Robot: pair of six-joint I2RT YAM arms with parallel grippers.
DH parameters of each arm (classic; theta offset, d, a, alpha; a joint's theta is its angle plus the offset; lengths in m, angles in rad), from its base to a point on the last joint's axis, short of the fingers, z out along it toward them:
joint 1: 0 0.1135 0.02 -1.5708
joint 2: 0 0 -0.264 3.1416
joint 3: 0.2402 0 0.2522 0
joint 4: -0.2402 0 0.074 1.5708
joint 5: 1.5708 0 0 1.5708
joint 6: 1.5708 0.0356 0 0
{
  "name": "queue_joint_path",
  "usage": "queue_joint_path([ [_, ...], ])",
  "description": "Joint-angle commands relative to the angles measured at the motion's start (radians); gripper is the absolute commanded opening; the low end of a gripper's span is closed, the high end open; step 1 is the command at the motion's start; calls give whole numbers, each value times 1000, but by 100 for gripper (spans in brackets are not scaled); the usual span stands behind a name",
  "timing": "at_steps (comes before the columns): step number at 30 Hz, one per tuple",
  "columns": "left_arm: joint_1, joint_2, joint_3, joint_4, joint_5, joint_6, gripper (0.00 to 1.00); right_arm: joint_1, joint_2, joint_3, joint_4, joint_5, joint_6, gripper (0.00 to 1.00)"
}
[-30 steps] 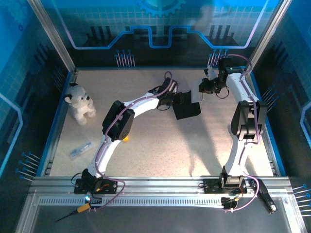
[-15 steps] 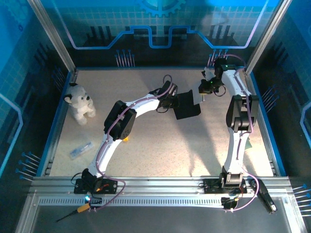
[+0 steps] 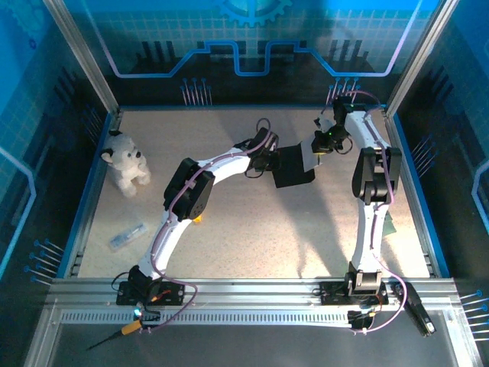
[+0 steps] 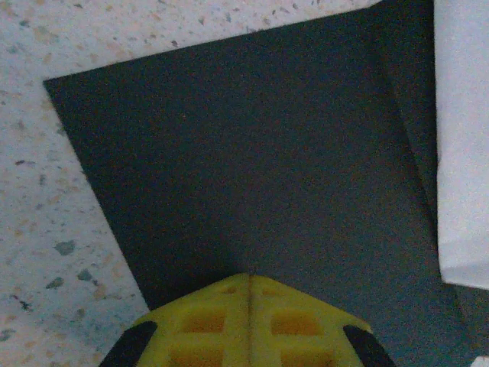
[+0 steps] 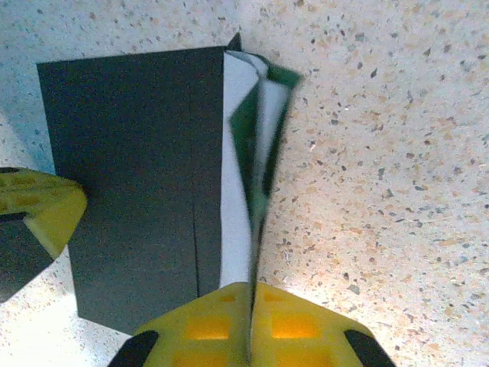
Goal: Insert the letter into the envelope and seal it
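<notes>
Letter [image 5: 243, 176] held upright over the envelope [image 5: 130, 176], at its right edge
Right hand [image 5: 250, 310] pinches the letter edge-on, parallel to that edge; left hand [image 4: 248, 310], pressed together, rests at the envelope's opposite edge on the counter [image 5: 382, 153].

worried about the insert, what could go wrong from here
The letter in the right hand splays open at its far end, so it may catch on the envelope instead of sliding in. The left hand meets the envelope only at one edge, so a push could pivot it.
</notes>
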Motion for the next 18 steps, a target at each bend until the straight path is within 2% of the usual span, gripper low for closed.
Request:
queue_joint_path([
  [1,16,43,5,-95,-1,29,0,11,28,-7,-44,-16,-13,0],
  [10,17,24,-34,-99,19,25,0,44,7,-138,1,-47,9,0],
  [18,18,-49,-168,-66,23,9,0,82,-77,-289,92,-70,44,0],
])
